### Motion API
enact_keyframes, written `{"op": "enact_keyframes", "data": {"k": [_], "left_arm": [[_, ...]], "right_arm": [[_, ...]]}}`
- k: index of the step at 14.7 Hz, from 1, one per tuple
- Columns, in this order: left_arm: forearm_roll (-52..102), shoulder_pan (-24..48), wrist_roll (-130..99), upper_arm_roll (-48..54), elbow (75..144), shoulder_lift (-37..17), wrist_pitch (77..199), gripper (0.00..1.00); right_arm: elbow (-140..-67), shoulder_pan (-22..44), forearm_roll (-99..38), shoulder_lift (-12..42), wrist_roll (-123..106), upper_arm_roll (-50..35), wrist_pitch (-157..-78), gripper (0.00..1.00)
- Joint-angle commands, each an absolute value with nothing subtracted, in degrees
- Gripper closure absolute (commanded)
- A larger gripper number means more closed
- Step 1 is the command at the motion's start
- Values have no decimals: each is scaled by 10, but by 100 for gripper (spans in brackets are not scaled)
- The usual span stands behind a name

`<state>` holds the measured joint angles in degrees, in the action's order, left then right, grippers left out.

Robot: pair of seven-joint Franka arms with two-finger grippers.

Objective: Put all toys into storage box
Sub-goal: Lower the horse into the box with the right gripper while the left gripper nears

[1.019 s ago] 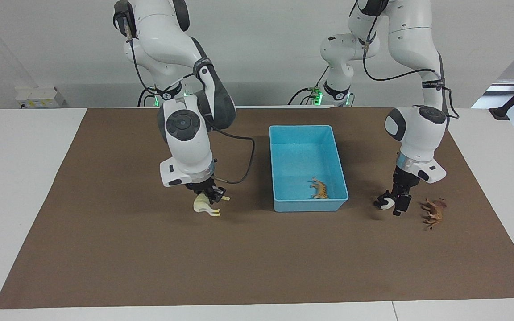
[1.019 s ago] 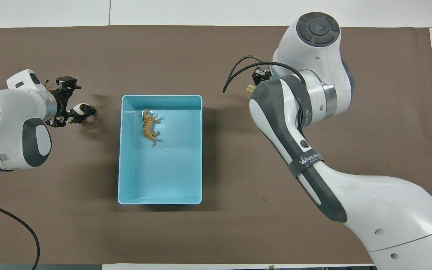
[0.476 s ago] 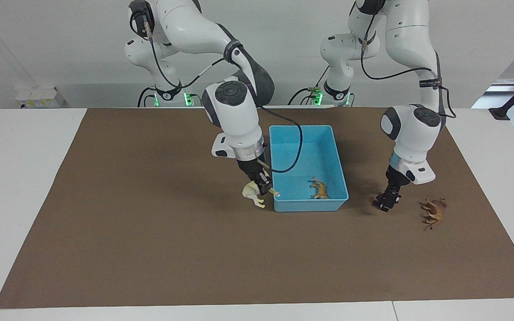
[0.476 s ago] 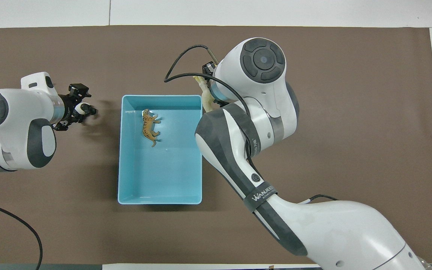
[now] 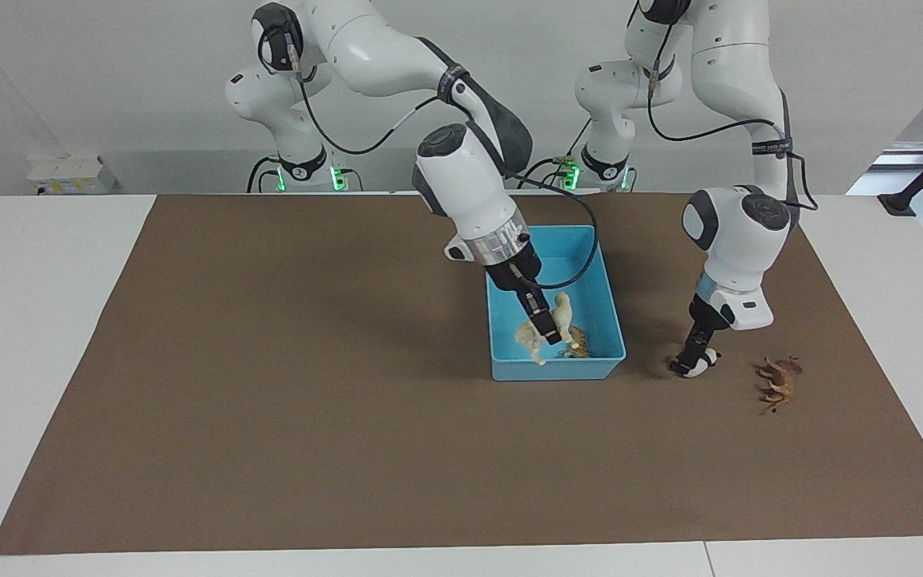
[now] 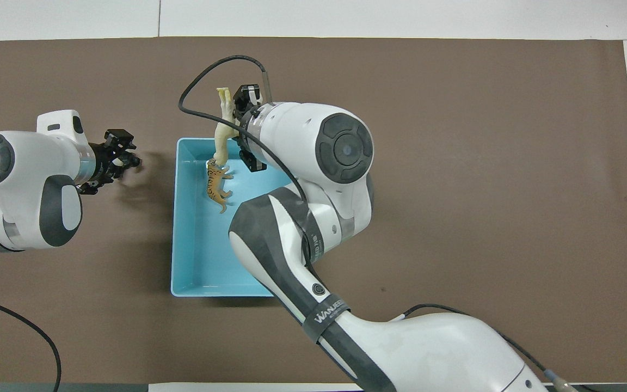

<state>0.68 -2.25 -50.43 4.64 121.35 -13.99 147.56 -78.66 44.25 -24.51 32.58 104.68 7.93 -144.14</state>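
Observation:
My right gripper is shut on the cream llama and holds it tilted in the air over the light blue storage box, at the box's end farther from the robots. The llama and right gripper also show in the overhead view. The orange tiger lies in the box just under the llama. My left gripper is down on the black-and-white panda, open around it, on the mat beside the box toward the left arm's end. The reddish-brown animal lies on the mat beside the panda.
A brown mat covers the white table. In the overhead view the right arm covers part of the box, and the tiger shows inside it. The left gripper is beside the box's wall.
My right gripper has carried the llama from the mat toward the right arm's end to over the box. My left gripper has turned and is open around the panda.

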Motion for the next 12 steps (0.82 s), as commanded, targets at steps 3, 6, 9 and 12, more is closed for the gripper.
{"op": "enact_keyframes", "data": {"k": [3, 6, 9, 12], "left_arm": [[-2, -2, -501, 40, 1230, -121, 1464, 0], [-2, 6, -501, 40, 1231, -124, 1466, 0], [-2, 6, -499, 40, 1240, -124, 1472, 0], [-2, 3, -495, 40, 1241, -127, 1475, 1]], "right_arm": [[-879, 511, -257, 291, 1037, 80, -1467, 100], [-912, 517, -257, 277, 987, 80, -1466, 100], [-935, 525, -254, 266, 955, 80, -1463, 3], [-933, 517, -253, 266, 954, 80, -1461, 0]]}}
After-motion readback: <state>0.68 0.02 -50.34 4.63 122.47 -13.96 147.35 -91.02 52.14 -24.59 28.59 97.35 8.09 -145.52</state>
